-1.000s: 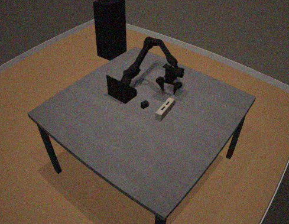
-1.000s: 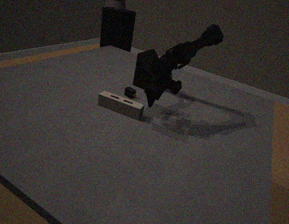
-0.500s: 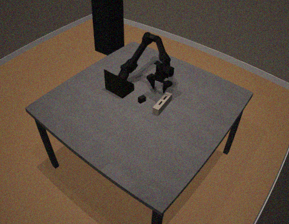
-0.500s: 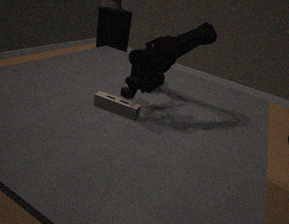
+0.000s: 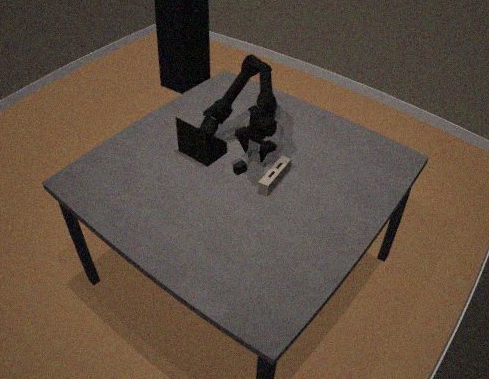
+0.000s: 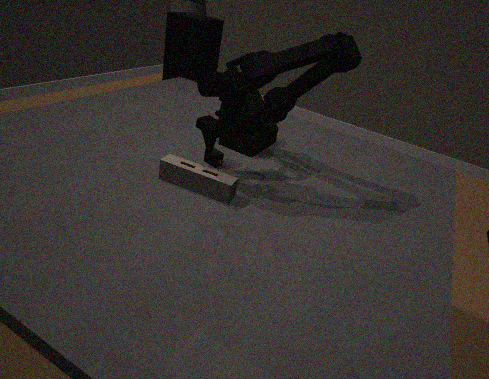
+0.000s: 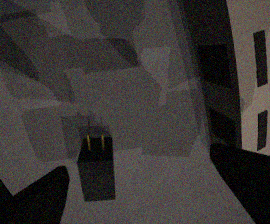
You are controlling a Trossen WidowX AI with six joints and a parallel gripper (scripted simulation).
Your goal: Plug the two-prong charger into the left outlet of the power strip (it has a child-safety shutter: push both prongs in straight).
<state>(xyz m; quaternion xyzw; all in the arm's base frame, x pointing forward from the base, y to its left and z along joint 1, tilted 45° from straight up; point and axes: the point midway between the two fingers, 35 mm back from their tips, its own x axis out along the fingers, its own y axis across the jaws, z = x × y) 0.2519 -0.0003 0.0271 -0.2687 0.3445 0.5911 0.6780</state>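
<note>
The charger (image 5: 239, 167) (image 6: 215, 158) (image 7: 97, 172) is a small dark block on the table. In the wrist view its two thin yellow prongs (image 7: 95, 143) point toward the top of the picture. The pale power strip (image 5: 269, 180) (image 6: 196, 181) (image 7: 265, 100) lies beside it with two dark slotted outlets on top. My gripper (image 5: 255, 155) (image 7: 141, 162) is wide open and empty, low over the table beside the charger and the strip. In the wrist view the charger shows between the fingers, nearer the left one. In the exterior view a finger partly covers the charger.
The arm's dark base with an upright panel (image 5: 190, 138) stands close to the charger, on the side away from the strip. A tall black pedestal (image 5: 183, 38) (image 6: 192, 45) stands beyond the grey table (image 5: 206, 233) (image 6: 141, 273). Arm shadows fall around the charger.
</note>
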